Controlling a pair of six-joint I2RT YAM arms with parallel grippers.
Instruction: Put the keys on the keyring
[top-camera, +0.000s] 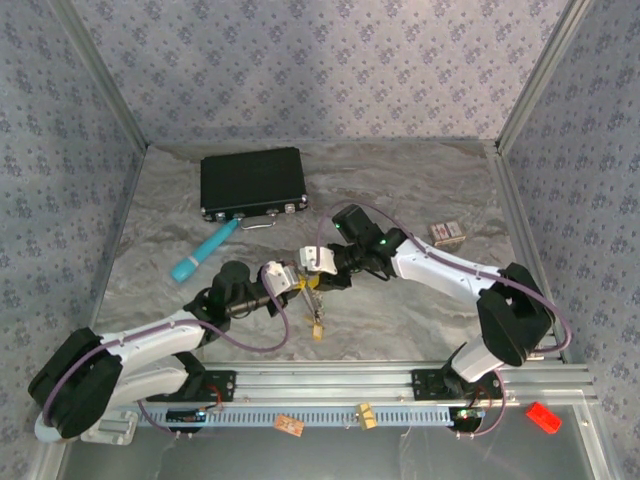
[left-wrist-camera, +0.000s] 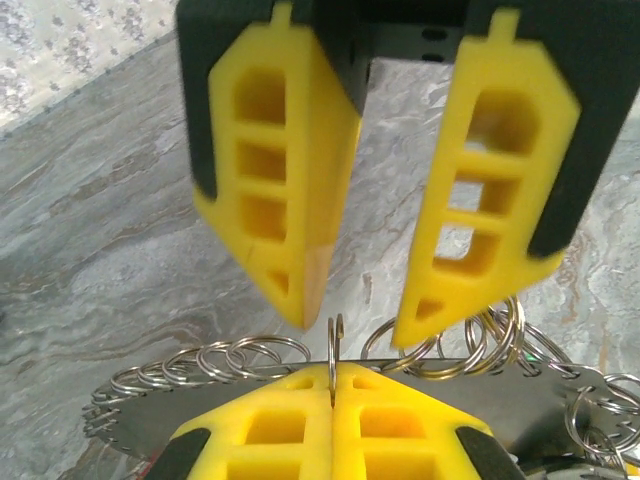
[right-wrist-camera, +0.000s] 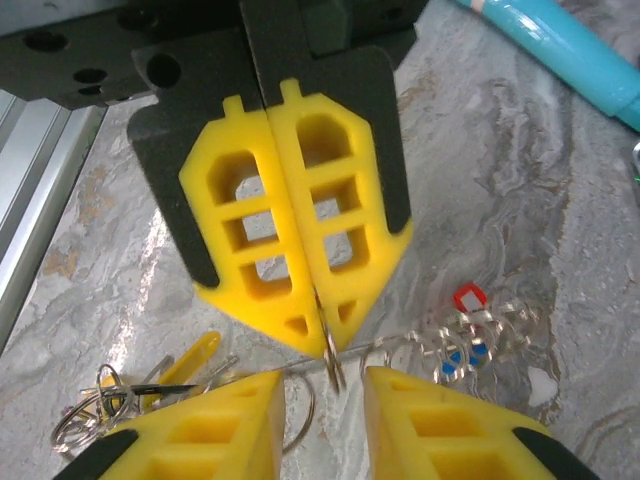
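While left gripper (left-wrist-camera: 332, 376) pinches keyring (left-wrist-camera: 334, 340), right gripper (right-wrist-camera: 322, 376) gapes apart; black case (top-camera: 252, 181) closed.

White arms (top-camera: 440, 265), purple cables (top-camera: 250, 347), yellow latticed fingers (left-wrist-camera: 270, 200)

Two grippers (top-camera: 297, 285) (top-camera: 312, 262) — one case (top-camera: 252, 182), one teal tube (top-camera: 203, 251) (one box (top-camera: 447, 234)).

Marbled grey is noted on the table (top-camera: 400, 322), a blue-grey floral print on the walls (top-camera: 300, 70), black on the case (top-camera: 252, 182), teal on the tube (right-wrist-camera: 560, 45), yellow on the fingers (right-wrist-camera: 345, 230), silver on the keyring (left-wrist-camera: 262, 346), red, blue and white on the keys (right-wrist-camera: 467, 298).
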